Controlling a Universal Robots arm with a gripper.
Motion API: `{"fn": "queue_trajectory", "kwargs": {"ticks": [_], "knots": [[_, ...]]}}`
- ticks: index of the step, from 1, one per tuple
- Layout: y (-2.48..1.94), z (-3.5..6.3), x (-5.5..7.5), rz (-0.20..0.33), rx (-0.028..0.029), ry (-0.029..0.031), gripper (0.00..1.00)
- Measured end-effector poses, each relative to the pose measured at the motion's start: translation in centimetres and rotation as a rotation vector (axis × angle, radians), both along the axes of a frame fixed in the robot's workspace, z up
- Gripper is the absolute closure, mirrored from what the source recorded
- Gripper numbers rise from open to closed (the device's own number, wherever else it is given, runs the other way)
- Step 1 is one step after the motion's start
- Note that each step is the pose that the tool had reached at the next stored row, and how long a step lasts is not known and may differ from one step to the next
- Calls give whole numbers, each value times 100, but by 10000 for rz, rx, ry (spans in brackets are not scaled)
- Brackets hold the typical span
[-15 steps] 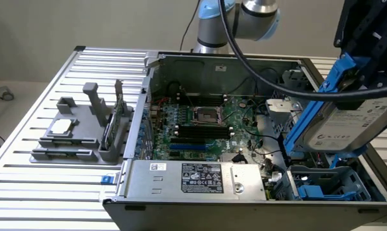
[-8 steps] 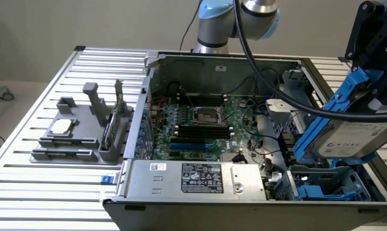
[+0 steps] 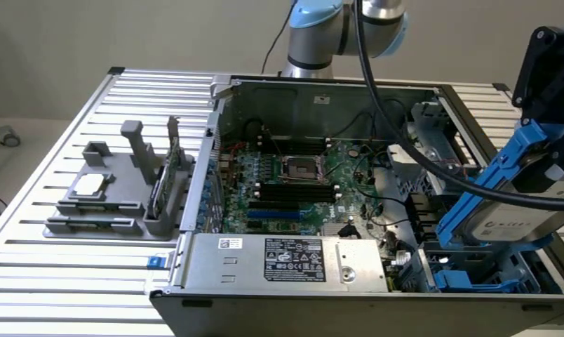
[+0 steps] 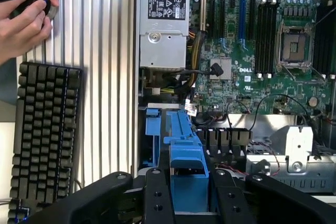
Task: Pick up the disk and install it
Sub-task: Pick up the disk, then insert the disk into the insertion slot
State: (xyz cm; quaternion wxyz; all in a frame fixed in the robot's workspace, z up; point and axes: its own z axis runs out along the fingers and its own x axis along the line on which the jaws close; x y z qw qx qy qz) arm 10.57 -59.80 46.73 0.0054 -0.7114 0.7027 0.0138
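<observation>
The disk, judged stiff, fairly heavy and shock-sensitive, is held tilted above the drive-bay corner of the case, clenched in the gripper by its blue rails, likely the safest hold since the metal face looks slick.

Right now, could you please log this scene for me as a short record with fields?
gripper: shut on the disk
disk pose: tilted, in the air near the bay, at the exterior view's right
disk installed: not yet
case: open, motherboard exposed
holder: on the table, at the exterior view's left, with a chip and a card
also in view: keyboard, a person's hand
</observation>
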Motion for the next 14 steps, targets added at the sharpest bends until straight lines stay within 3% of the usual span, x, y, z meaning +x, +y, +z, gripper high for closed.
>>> {"fn": "queue_trajectory", "kwargs": {"ticks": [8,14], "knots": [[-41,-142,7,1,-3,4,67],[-41,-147,6,1,-5,7,67]]}}
